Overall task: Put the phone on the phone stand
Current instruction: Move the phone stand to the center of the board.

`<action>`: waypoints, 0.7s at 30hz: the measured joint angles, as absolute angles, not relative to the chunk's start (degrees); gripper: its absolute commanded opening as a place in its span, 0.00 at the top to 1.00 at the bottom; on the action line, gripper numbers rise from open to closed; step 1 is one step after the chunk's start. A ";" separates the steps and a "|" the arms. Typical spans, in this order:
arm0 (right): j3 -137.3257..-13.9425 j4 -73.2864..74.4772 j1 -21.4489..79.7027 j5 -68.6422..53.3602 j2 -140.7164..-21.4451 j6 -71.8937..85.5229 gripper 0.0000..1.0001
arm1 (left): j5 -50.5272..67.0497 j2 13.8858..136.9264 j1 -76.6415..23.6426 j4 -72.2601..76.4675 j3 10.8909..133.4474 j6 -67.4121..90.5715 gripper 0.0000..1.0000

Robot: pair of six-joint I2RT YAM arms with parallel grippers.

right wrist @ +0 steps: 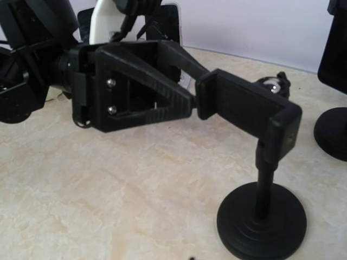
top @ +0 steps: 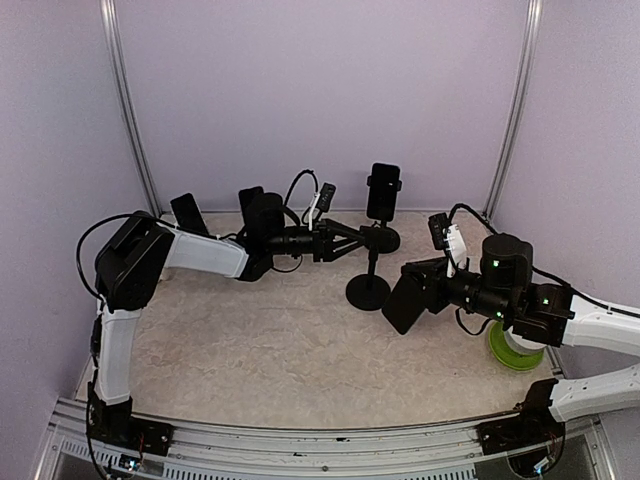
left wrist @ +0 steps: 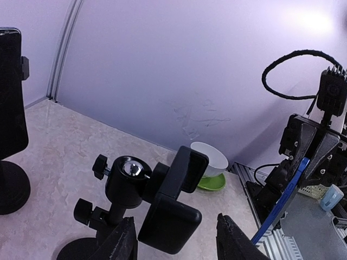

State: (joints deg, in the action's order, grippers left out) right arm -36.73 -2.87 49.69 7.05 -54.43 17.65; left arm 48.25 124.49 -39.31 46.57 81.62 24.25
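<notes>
Nearest the arm bases, the right claw (top: 428, 288) pinches the phone (top: 403, 303), which is tilted and sits just right of the phone stand (top: 368, 290). The stand's round base rests mid-worktop (top: 280, 350). The left claw (top: 352, 240) has its fingers (left wrist: 116, 241) spread, flanking the stand's cradle (left wrist: 171, 211) — contact unclear. Farther back, a second stand (top: 386, 238) carries another phone (top: 383, 190) upright.

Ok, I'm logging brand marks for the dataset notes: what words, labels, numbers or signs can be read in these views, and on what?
None can be read: the phone, the phone stand, the mounted phone at the back and the white bowl show no legible text, logo or number in any view.
</notes>
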 measured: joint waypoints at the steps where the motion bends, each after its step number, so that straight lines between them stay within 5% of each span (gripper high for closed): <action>1: -36.73 -2.90 49.69 7.05 -54.43 17.65 1.00 | 48.45 124.49 -39.33 45.98 81.71 23.83 0.52; 16: -36.73 -2.92 49.69 6.66 -54.43 17.65 1.00 | 51.90 124.68 -39.33 44.05 84.75 20.91 0.53; 21: -36.73 -2.90 49.69 6.66 -54.43 17.65 1.00 | 52.51 125.40 -39.33 44.14 85.56 20.62 0.45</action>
